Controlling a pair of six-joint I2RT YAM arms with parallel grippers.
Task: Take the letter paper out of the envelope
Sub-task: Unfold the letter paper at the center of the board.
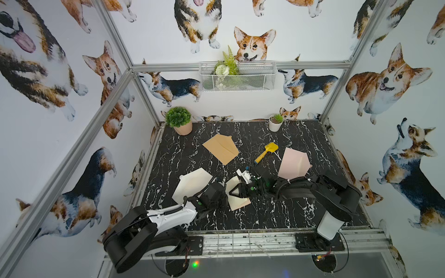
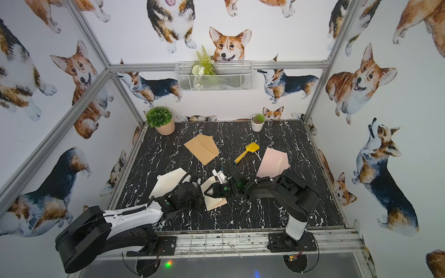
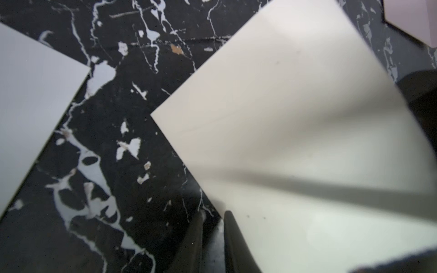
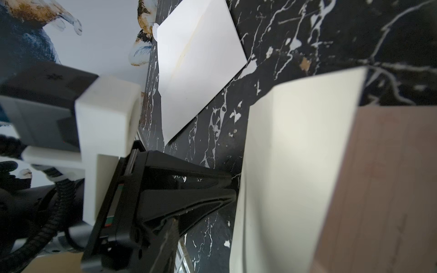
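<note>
Left wrist view: the left claw has its two fingers drawn close on the left edge of the cream envelope, which bows up off the black marble table. It has not yet pinched that edge.

In both top views the envelope sits at the middle of the table, toward the near side, between the two arms. The right claw hangs over it from the right. Its jaws stand apart and are not yet closed on anything.

In the right wrist view a peach-brown sheet, most likely the letter paper, lies against the envelope's right side and seems not yet free of it.

- **Slipping hold:** If the left pinch catches little of the edge, a pull to the right could slide the envelope out of it. Envelope and sheet would then travel together.
- **Wrong layers pinched:** If the right claw closes on the envelope's wall along with the sheet, nothing separates, and the paper may crease or tear.
- **Bowed envelope:** The bow may squeeze the sheet and add drag.
- **Neighbouring envelope:** A white envelope lies just left of the left claw, and a swing of that arm could push it.
</note>
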